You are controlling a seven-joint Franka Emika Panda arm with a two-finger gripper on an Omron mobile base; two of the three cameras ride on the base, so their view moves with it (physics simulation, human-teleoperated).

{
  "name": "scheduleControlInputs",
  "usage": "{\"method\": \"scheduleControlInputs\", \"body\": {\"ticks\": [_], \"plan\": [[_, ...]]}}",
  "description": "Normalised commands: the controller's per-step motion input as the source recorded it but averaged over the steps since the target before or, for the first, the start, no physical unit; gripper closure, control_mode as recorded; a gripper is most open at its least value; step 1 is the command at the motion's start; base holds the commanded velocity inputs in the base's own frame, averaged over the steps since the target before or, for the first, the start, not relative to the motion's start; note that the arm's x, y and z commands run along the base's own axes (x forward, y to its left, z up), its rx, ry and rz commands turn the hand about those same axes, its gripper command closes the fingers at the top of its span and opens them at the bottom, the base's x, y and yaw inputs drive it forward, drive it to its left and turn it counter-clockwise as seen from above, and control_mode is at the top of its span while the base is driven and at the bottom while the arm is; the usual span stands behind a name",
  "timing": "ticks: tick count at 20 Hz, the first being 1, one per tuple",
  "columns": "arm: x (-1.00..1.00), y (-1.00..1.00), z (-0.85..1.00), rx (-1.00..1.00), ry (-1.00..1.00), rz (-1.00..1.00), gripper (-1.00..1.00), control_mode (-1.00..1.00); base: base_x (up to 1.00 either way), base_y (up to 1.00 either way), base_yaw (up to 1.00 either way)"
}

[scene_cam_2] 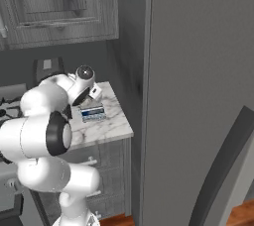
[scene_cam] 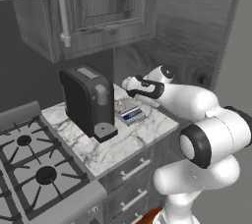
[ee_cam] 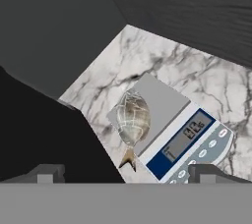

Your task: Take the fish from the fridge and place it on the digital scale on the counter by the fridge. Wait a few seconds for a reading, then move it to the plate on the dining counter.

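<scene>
Fish (ee_cam: 133, 120): lying on the grey platform of the digital scale (ee_cam: 170, 129), tail hanging over its edge toward the tool.
Scale display: showing dark digits on a blue strip, too blurred for reading.
Scale position: sitting on the marble bench (scene_cam: 118, 144), just beside the black coffee machine (scene_cam: 88, 101).
Tool (ee_cam: 128, 174): hovering above the scale, jaws standing wide, holding nothing.
Fridge (scene_cam_2: 198, 96): standing right of the bench.
</scene>
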Motion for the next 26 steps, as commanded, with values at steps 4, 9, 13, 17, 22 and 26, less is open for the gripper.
{"method": "scheduleControlInputs", "body": {"ticks": [4,9,13,17,22,26], "plan": [[0.21,0.00,-0.39,0.00,0.01,0.00,-1.00,-1.00,0.00,0.00,0.00],[0.21,0.02,-0.37,0.00,0.00,0.00,-1.00,-1.00,0.00,0.00,0.00],[0.27,0.14,-0.24,0.00,0.00,0.00,-1.00,-1.00,0.00,0.00,0.00],[0.29,0.22,-0.17,0.00,0.00,0.00,-1.00,-1.00,0.00,0.00,0.00],[0.29,0.19,-0.13,0.00,0.02,0.00,-1.00,-1.00,0.00,0.00,0.00],[0.22,0.09,-0.13,0.00,0.04,0.00,-1.00,-1.00,0.00,0.00,0.00]]}}
